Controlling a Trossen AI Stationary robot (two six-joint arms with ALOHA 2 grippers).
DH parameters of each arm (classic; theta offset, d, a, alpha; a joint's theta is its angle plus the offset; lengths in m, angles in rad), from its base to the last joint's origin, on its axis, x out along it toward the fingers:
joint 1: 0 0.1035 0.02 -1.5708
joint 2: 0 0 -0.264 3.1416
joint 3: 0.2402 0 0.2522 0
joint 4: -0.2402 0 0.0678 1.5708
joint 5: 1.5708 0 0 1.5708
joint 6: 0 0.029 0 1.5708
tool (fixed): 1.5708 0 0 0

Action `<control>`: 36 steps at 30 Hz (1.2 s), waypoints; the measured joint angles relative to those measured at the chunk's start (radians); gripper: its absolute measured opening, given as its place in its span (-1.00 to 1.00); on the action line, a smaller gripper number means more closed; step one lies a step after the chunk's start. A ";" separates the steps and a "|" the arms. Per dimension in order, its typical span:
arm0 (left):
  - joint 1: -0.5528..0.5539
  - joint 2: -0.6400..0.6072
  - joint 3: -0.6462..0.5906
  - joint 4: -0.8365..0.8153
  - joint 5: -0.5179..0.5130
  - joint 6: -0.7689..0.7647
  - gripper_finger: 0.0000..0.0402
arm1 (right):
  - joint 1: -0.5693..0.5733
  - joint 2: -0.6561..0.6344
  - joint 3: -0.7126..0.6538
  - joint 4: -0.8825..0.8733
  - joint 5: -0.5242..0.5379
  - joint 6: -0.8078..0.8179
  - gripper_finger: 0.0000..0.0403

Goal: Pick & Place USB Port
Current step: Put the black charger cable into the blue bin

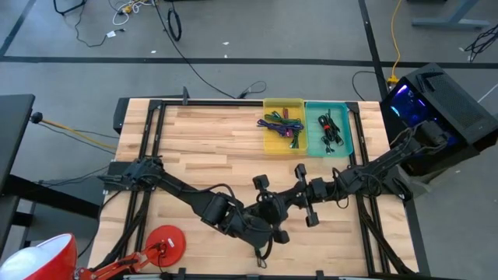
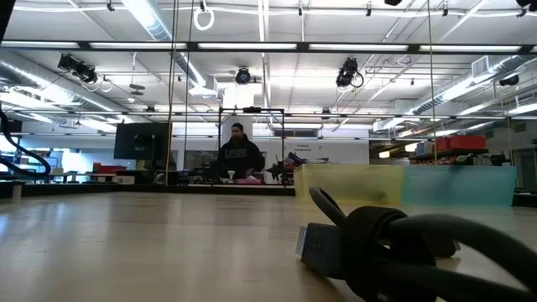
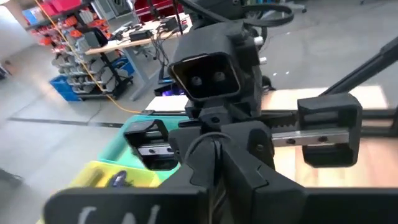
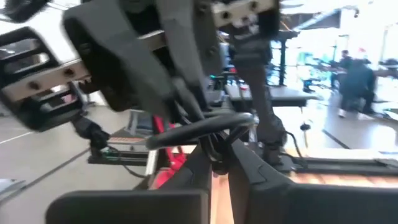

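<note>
Both pincers meet over the front middle of the pale wooden tabletop (image 1: 202, 148), the left pincer (image 1: 274, 227) and the right pincer (image 1: 274, 204) facing each other nose to nose. Each wrist view shows its own dark fingers (image 3: 245, 171) closed together on a loop of the black coiled USB cable (image 4: 205, 130), so the cable is pinched between the two arms high above the wood. At table height a second bundled black cable with a grey plug (image 2: 394, 247) lies close in front and blocks most of the right side. Farther back sit a yellow plastic bin (image 1: 283, 126) of tangled purple and green cables and, touching it, a teal plastic bin (image 1: 328, 127) holding black cables. A red round lamp base (image 1: 165, 246) rests at the front left edge. Beyond the table a person in a dark sweatshirt (image 2: 238, 156) stands; its lettering is too small to read.
</note>
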 joint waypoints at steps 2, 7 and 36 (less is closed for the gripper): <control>-0.001 0.000 0.001 -0.009 -0.029 0.069 -0.79 | 0.000 -0.010 0.001 -0.047 0.040 0.002 -0.93; -0.016 -0.039 0.002 -0.123 -0.240 0.207 -0.69 | -0.029 -0.076 0.001 -0.285 0.223 0.019 -0.93; 0.031 -0.224 -0.436 -1.029 -0.179 -0.740 -0.72 | -1.138 -0.184 0.000 -1.271 -0.153 0.300 -0.93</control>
